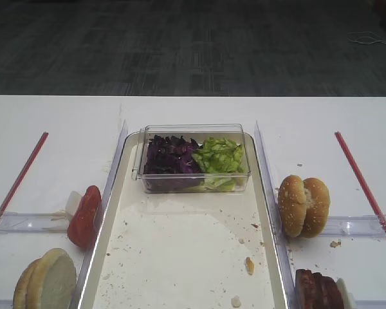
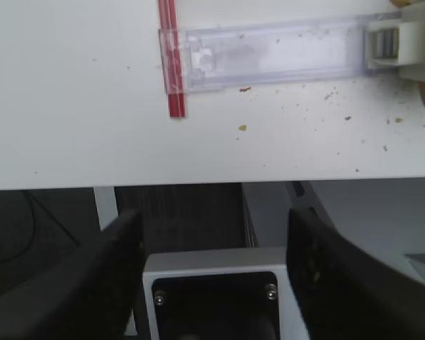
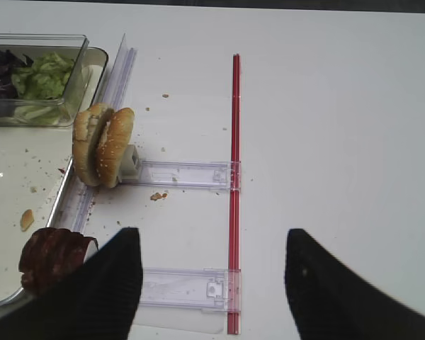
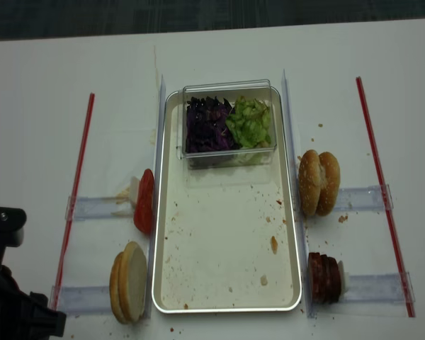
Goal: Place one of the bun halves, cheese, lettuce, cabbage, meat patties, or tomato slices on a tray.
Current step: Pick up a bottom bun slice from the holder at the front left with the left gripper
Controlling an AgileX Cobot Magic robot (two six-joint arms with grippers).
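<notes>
I see the tray [image 4: 227,283] lengthwise mid-table [image 4: 42,85], floor bare but for crumbs; a clear tub [image 4: 229,122] at its far end holds cabbage [image 4: 205,126] beside lettuce [image 4: 249,122]; tomato slices [image 4: 144,202] and the bun halves [image 4: 129,282] stand on edge left of the tray; meat patties [image 4: 324,278] and sesame buns [image 4: 319,182] to its right; my left claw [image 2: 212,283] hangs released over the near table edge, holding nothing; my right claw [image 3: 212,283] is likewise released and unladen.

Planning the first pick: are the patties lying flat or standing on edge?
On edge. The patties stand side by side right of the tray, round faces sideways.
</notes>
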